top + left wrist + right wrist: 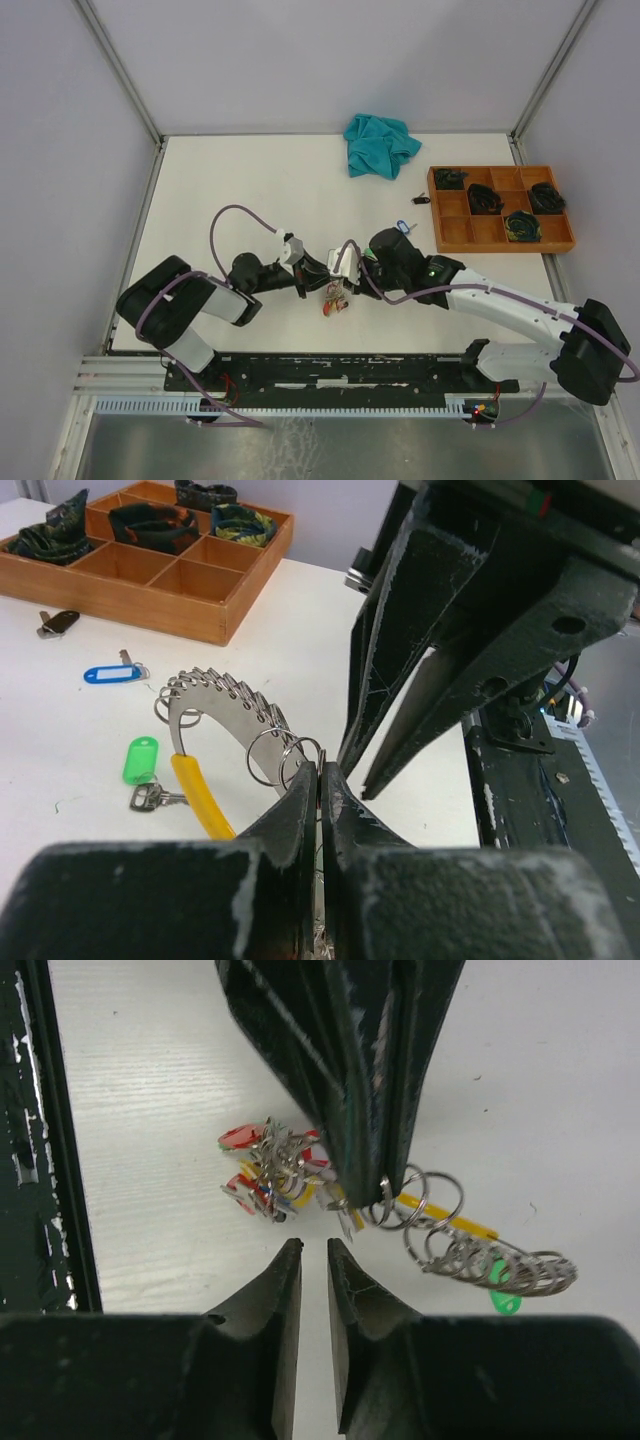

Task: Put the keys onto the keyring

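Black fingers of my left pincer (321, 778) clamp the thin silver wire keyring (225, 712) (small split loops (200, 677) crowd it) above the white table (60, 740). My right pincer (314, 1250) stands slightly parted, empty, near bunched small silver keys with red tags (262, 1175).

Up from the long black metal base rail (330, 368): left arm (190, 305), glossy black joint housings, white link shells. Same livery on the right arm (520, 310), plus a tiny green light (432, 270) well away from the rail. Thin purple cables (235, 207) looped over both. Close up now: matte-black wedge fingers (275, 1310), scuffed, paint chipped pale along the edges.
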Available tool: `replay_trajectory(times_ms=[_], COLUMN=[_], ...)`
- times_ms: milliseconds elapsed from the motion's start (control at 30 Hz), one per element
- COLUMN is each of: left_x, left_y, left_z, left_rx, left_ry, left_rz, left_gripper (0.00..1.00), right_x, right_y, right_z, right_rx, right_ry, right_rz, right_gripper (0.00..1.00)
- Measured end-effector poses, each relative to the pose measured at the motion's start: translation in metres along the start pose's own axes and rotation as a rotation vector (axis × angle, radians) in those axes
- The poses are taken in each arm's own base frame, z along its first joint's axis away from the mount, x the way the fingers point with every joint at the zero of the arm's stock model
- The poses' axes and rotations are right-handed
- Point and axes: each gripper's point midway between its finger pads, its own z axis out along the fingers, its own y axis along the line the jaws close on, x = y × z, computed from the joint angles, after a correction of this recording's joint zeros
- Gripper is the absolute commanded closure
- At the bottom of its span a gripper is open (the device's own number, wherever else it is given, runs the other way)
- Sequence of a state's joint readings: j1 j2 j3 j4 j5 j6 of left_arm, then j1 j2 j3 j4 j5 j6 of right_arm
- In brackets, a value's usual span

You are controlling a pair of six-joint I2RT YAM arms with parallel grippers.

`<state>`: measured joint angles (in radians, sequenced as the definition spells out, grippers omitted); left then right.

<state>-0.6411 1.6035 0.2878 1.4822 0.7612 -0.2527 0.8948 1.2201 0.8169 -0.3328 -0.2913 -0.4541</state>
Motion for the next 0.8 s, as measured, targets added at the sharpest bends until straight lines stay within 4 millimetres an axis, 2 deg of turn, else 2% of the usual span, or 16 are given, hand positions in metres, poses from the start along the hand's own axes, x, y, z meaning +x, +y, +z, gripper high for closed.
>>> replay_trajectory(times_ms=[133,233,333,467,533,567,667,800], left_x=[-0.007,-0.007,-0.001,0.01,0.014,0.016,0.022,0.031], left_y=[0.001,0.002,0.003,0.005,0.005,0.004,0.002,-0.001], left_z=[-0.001,-0.002,-0.005,-0.009,-0.01,-0.01,-0.011,-0.012], left_rx=[-0.009,-0.013,-0.019,-0.021,-0.015,-0.012,-0.002,0.014], left_ry=[-0.007,0.01,0.051,0.116,0.142,0.154,0.184,0.224], left_rz=[0.034,0.076,0.109,0.153,0.175,0.188,0.225,0.283], left_gripper=[0.97,0.97,0.97,0.97,0.97,0.97,0.97,0.97], right_x=[0.009,0.003,-0.005,0.002,0.006,0.007,0.002,-0.017], right_y=[0.008,0.007,0.0,-0.008,-0.01,-0.011,-0.013,-0.018], right_z=[-0.013,-0.031,-0.046,-0.052,-0.052,-0.051,-0.054,-0.063], right_rx=[0.017,0.065,0.122,0.184,0.203,0.209,0.225,0.24], right_ry=[-0.002,-0.035,-0.071,-0.036,-0.01,-0.002,-0.006,-0.048], right_rz=[0.038,0.069,0.11,0.253,0.326,0.371,0.465,0.545], right_gripper=[0.66,0.61,0.58,0.56,0.14,0.02,0.0,0.0])
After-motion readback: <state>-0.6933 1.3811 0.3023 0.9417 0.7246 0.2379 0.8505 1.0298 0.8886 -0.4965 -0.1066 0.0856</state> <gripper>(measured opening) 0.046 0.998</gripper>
